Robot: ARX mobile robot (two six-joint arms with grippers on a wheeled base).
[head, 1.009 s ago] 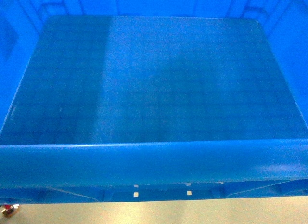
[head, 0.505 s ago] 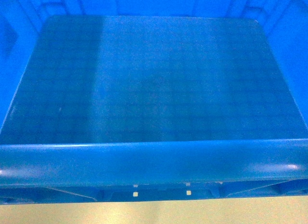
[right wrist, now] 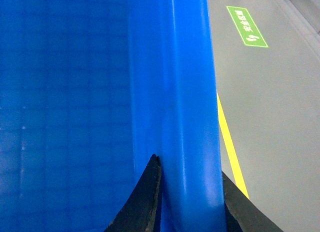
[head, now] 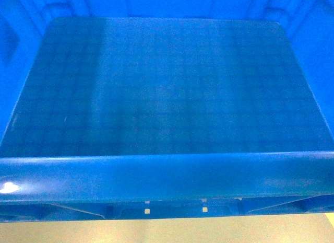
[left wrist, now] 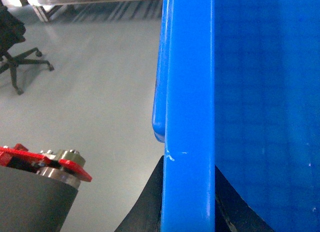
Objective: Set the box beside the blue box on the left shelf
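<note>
Fingers of left gripper (left wrist: pixel 187 202) and right gripper (right wrist: pixel 190 202) each clamp opposite rims of one box (head: pixel 167 91), held above bare floor (left wrist: pixel 100 82). One chair (left wrist: pixel 12 47) stands well apart.

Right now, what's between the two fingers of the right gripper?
The thick side rim of the blue box. In the right wrist view the right gripper has one dark finger inside the wall and one outside, with only that rim between them.
</note>
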